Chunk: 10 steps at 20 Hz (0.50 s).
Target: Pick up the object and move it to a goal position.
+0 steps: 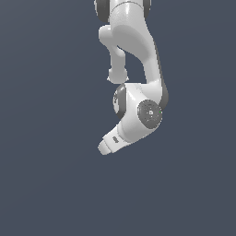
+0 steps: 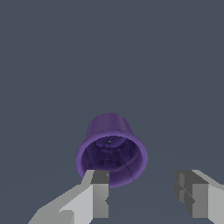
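Cup (image 2: 111, 151) number is one: a single purple one, seen only by the wrist camera, open mouth facing the lens. Gripper (image 2: 146, 194) is also one, with two grey fingers (image 2: 98, 197) spread wide apart and holding nothing; one finger covers a small part of the rim, the other stands apart from it. In the exterior view only one white arm (image 1: 138, 69) shows; cup and fingers are hidden there.
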{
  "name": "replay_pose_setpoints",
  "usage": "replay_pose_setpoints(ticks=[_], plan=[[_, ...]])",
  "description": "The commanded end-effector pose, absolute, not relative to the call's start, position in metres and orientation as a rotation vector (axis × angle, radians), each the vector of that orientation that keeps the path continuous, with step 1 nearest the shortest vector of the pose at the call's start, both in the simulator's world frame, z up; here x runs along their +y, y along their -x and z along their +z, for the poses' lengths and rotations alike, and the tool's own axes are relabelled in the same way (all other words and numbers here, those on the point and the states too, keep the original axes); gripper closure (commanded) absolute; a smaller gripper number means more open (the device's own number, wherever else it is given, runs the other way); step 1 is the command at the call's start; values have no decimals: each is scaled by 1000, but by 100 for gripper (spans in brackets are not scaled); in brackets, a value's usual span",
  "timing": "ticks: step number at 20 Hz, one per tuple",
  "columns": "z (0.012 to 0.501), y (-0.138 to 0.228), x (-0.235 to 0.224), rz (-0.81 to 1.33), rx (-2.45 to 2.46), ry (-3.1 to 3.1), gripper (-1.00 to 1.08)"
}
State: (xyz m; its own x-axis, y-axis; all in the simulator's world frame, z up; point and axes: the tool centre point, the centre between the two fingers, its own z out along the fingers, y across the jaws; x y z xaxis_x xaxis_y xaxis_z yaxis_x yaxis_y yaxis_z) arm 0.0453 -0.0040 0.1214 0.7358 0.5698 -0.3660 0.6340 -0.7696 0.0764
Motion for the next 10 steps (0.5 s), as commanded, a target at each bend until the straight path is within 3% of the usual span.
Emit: replay_pose_setpoints(ticks=[1, 10], plan=[[116, -49, -4, -557, 1065, -2667, -20], [99, -57, -3, -824, 1367, -2390, -20]])
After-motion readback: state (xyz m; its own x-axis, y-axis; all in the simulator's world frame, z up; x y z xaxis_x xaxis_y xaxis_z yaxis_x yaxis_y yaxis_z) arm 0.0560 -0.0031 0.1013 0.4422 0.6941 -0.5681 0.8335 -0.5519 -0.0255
